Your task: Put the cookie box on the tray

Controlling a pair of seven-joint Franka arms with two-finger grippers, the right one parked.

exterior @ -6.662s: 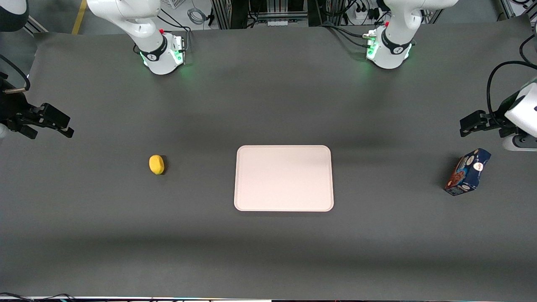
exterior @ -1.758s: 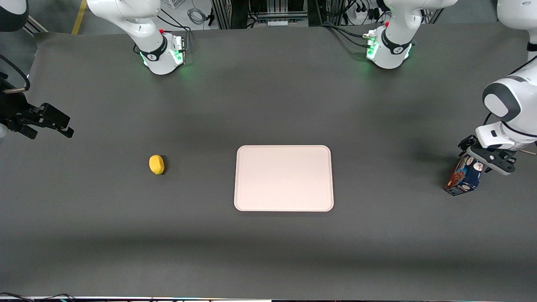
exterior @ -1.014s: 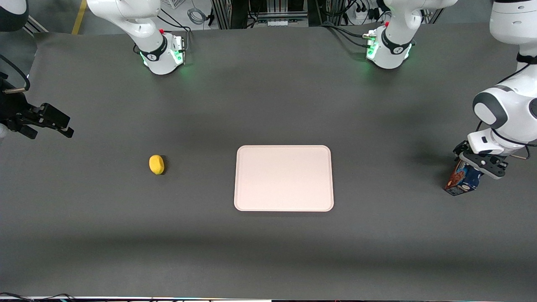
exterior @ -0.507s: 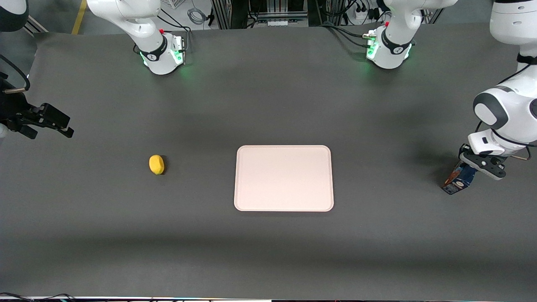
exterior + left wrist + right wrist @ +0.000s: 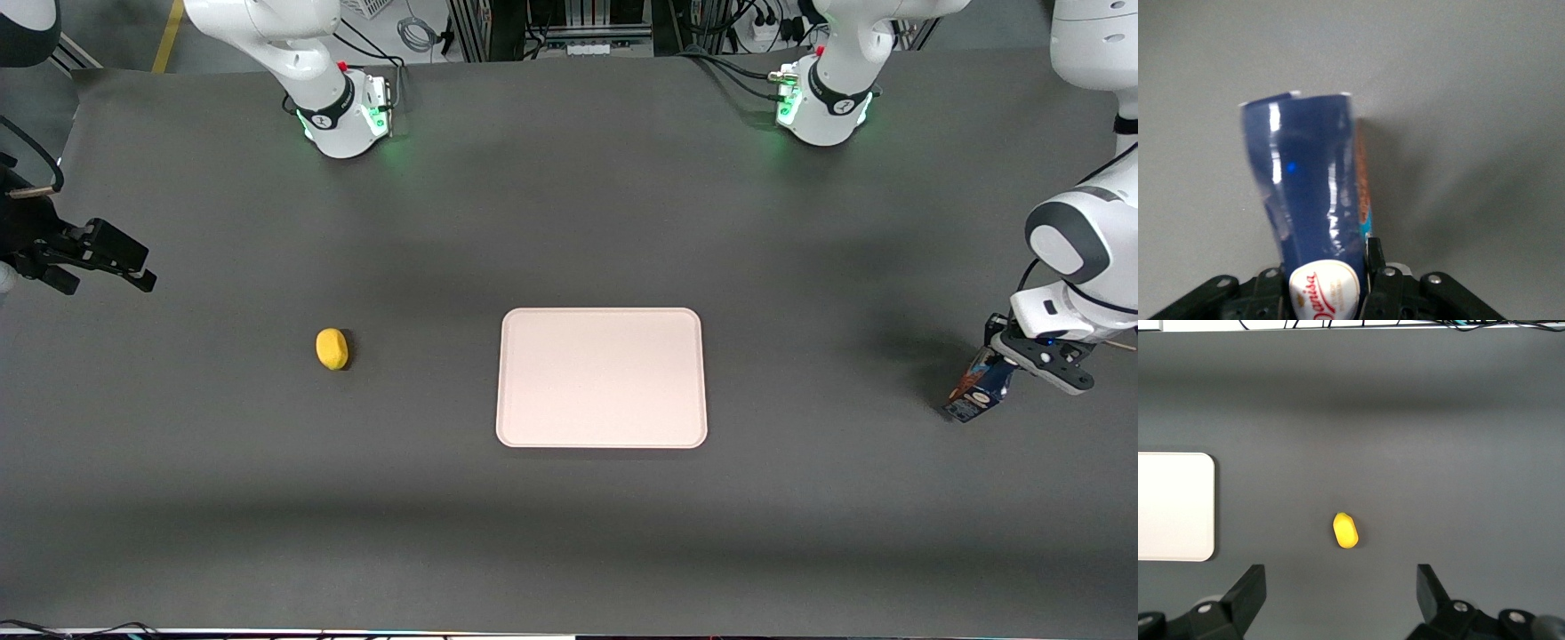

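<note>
Down at the working arm's end of the surface (image 5: 800,498) now. Tool (image 5: 1009,360) right on the cookie box (image 5: 978,391), closed in on the carton's upper end. From the wrist camera: cookie box (image 5: 1311,200) wedged between the two fingers (image 5: 1376,260), pressed against both sides, round white logo sitting right at the tool (image 5: 1325,293). Glossy navy face bowed a little under the squeeze, orange and brown print running along one edge. Carton tilted, leaning rather than upright, lower corner at or just off the surface; cannot tell whether touching.

Over to the middle: tray (image 5: 601,377) lying flat, pale pink, rounded corners, well apart from the box. Also caught by the parked arm's wrist camera, tray (image 5: 1175,507) at the frame edge.

Toward the parked arm's end: small yellow lump (image 5: 331,348) alone on the dark surface, well apart from the tray. Same yellow lump (image 5: 1345,530) seen from the parked wrist, resting on its side.
</note>
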